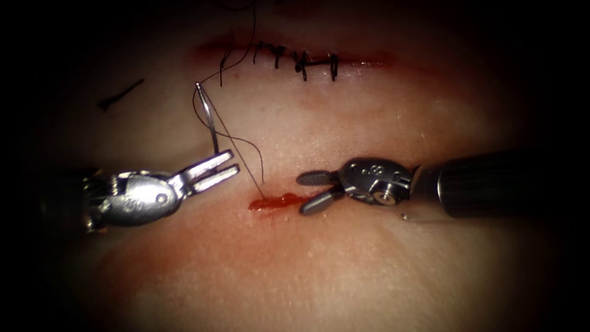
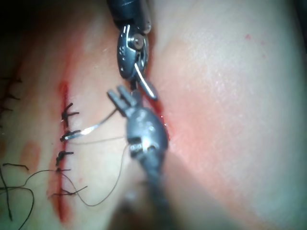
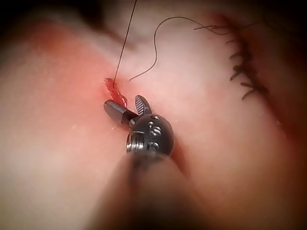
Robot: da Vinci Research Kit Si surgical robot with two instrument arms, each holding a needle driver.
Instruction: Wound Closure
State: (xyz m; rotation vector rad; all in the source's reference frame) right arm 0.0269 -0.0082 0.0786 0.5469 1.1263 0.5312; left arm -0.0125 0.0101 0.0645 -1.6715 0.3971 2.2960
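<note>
The left tool [image 1: 218,169] held the needle [image 1: 208,117], which rose clear of the tissue [image 1: 344,270]. Right of it, the right tool [image 1: 313,190] stood open beside the near cut [image 1: 276,201]; the stitched cut [image 1: 301,61] lay far behind.

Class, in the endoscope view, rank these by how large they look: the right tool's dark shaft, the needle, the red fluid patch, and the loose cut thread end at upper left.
1. Right tool's dark shaft, though nearness to the camera may enlarge it.
2. Needle, held near one end by the left pincer, out of the tissue.
3. Red fluid patch.
4. Cut thread end.
</note>
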